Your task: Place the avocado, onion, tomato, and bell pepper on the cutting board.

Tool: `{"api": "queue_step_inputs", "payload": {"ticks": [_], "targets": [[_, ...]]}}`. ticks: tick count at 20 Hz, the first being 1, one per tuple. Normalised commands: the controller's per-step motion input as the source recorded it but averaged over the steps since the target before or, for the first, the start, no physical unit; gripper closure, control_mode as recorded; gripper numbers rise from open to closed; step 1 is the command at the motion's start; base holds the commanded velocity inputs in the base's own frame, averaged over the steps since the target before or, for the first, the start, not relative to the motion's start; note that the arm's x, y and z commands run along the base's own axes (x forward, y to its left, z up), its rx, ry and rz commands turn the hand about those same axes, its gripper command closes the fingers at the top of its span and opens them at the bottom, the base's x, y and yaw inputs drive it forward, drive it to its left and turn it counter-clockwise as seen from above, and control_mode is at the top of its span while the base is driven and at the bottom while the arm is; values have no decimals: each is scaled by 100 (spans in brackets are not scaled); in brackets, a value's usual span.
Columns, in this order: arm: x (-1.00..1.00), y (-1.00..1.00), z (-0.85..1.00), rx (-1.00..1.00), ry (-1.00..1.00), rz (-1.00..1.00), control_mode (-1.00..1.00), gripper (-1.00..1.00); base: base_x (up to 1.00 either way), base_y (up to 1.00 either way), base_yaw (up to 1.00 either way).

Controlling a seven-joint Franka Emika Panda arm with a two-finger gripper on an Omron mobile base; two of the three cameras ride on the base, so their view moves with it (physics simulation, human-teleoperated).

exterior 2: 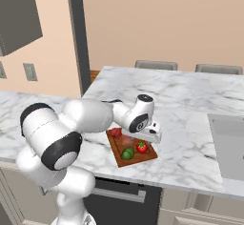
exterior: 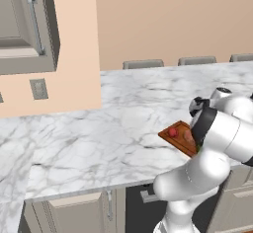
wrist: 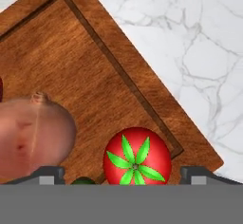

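All four sit on the cutting board (exterior 2: 143, 160) — bell pepper (exterior 2: 116, 132) at 11 o'clock, avocado (exterior 2: 127, 153) at 6, tomato (wrist: 137, 157), onion (wrist: 34, 137) — task seemingly done; end effector (wrist: 122, 174) spread wide, empty.

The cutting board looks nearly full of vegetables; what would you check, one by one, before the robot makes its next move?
1. Tomato on the cutting board: ok.
2. Onion on the board: ok.
3. Avocado on the board: ok, beside the tomato.
4. Bell pepper on the board: ok, at the far end.
5. End effector empty: ok, fingers apart, nothing between them.
6. End effector clear of the tomato right under it: cannot tell.
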Motion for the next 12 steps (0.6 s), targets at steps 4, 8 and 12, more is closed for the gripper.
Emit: {"api": "queue_step_inputs", "payload": {"ticks": [4,8,12], "targets": [[-7,1,84,-3,-16,0,-100,-100,0,0,0],[-31,8,100,-4,-15,0,-100,-100,0,0,0],[-60,58,100,-5,-9,0,-100,-100,0,0,0]]}}
